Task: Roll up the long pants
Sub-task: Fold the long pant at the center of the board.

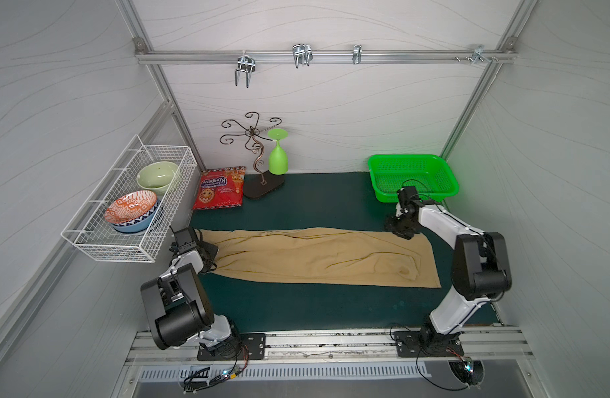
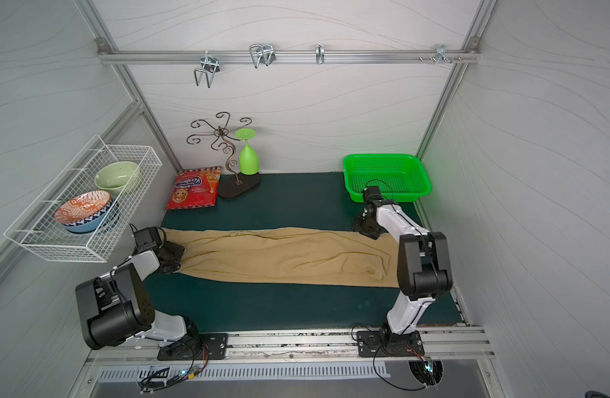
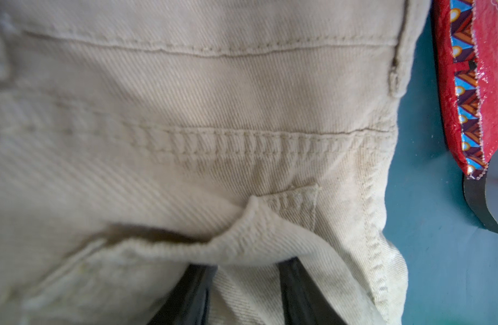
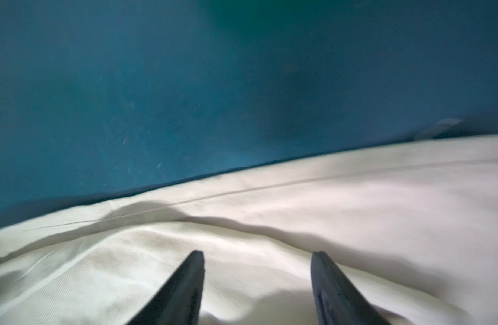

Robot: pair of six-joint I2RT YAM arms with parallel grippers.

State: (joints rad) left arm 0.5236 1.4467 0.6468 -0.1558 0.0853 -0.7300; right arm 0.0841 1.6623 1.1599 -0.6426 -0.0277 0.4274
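The long pants (image 1: 314,256) (image 2: 283,256) lie flat across the dark green mat, a tan strip running left to right. My left gripper (image 1: 210,251) (image 2: 174,253) is at their left end. In the left wrist view the left gripper (image 3: 248,264) has seamed tan cloth (image 3: 214,112) bunched between its black fingers (image 3: 186,295), and a fold covers the fingertips. My right gripper (image 1: 398,229) (image 2: 365,229) hovers at the far edge of the pants' right end. In the right wrist view the right gripper (image 4: 257,253) stands open just above the cloth (image 4: 326,211), with nothing between its fingers.
A green plastic basket (image 1: 412,175) stands at the back right, just behind the right arm. A red snack bag (image 1: 219,189) and a metal stand (image 1: 264,186) with a green glass (image 1: 277,158) are at the back left. A wire rack (image 1: 90,241) holding bowls hangs on the left wall.
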